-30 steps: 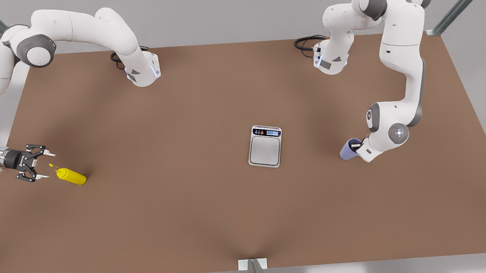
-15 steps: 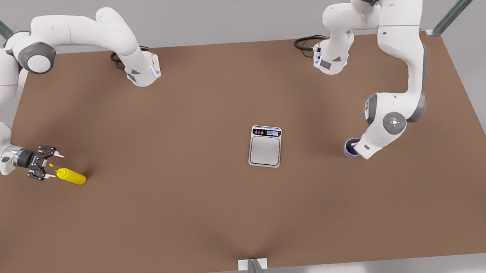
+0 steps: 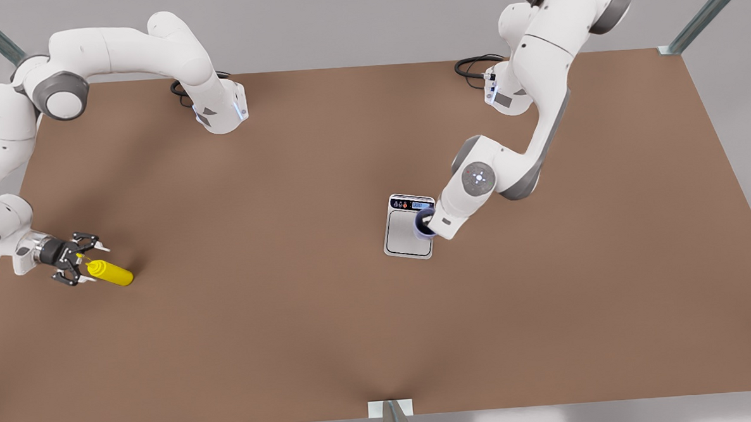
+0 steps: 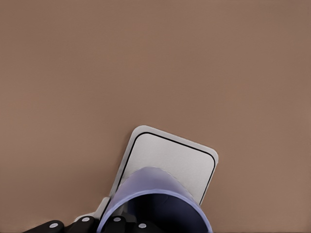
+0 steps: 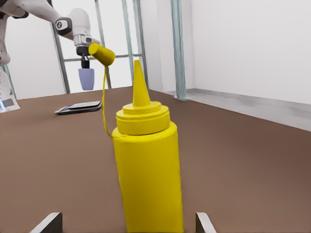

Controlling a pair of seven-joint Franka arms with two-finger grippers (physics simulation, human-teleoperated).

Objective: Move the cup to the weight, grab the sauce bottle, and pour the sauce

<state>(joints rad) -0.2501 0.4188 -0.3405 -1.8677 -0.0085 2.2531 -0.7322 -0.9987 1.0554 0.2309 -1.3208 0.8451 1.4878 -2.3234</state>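
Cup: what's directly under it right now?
The cup, held by the left gripper, hangs over the weight: its steel platform lies beneath. In the right wrist view a gap separates them. The platform part below the cup's base is covered.

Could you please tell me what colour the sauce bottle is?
The sauce bottle is bright yellow all over, nozzle and tethered cap included; the right wrist view shows it best.

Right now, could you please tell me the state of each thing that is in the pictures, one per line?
cup: upright, held above the weight, not yet set down.
weight: flat on the table, display lit, platform bare.
sauce bottle: standing upright on the table, cap off and hanging by its tether.
left pincer: shut on the cup.
right pincer: open, fingers either side of the sauce bottle.
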